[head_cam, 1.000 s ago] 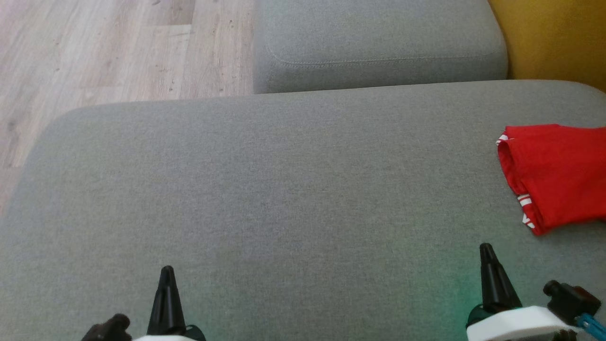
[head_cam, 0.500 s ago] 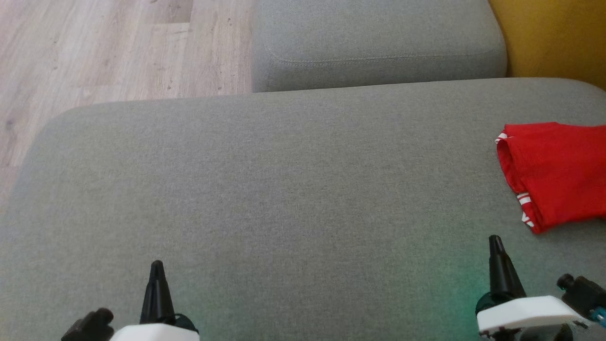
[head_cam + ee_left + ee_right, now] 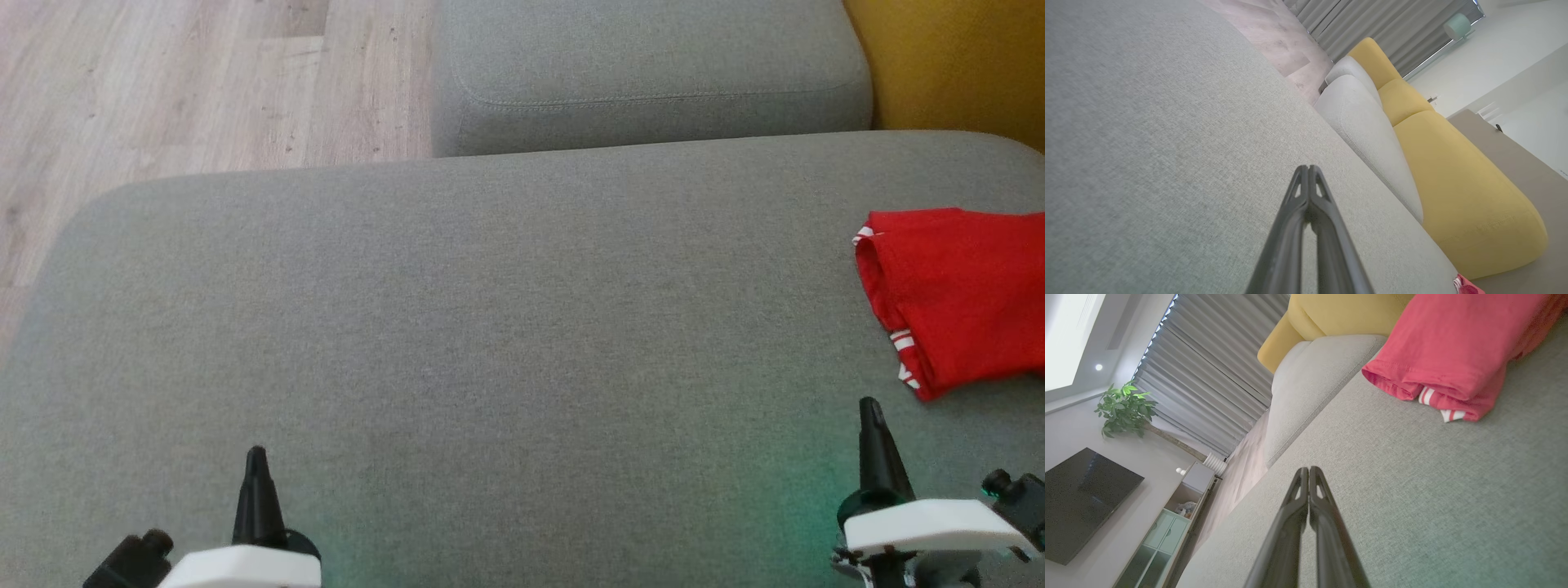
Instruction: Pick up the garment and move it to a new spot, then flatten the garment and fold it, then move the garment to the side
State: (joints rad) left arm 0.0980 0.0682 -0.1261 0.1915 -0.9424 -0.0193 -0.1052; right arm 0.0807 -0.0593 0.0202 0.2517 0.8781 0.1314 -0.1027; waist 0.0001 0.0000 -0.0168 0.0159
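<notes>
Appears to be at or near the end of the task, judging from how things lie. Looks already folded and already set aside: garment (image 3: pixel 955 302) at about 3 o'clock on the grey sofa seat (image 3: pixel 490 310), against the right border of the head view and partly cut off by it, well apart from the middle of the seat. Leaves little to do, probably only drawing the arms back; cannot confirm the far part of the fold, hidden past the frame. Reads as a red knit piece, top or shorts impossible to tell, doubled over into a compact, fairly flat bundle with rounded fold lines along its 9 o'clock side and white-striped trim peeking out near 7 o'clock. Shows a few soft creases and nothing trailing loose in the visible part. Finds the left gripper (image 3: pixel 255 453) at 7 o'clock in the head view, fingers pressed together on nothing, over bare fabric. Finds the right gripper (image 3: pixel 868 406) at 5 o'clock, likewise pinched closed and empty, near the bundle's lower corner without touching it.
</notes>
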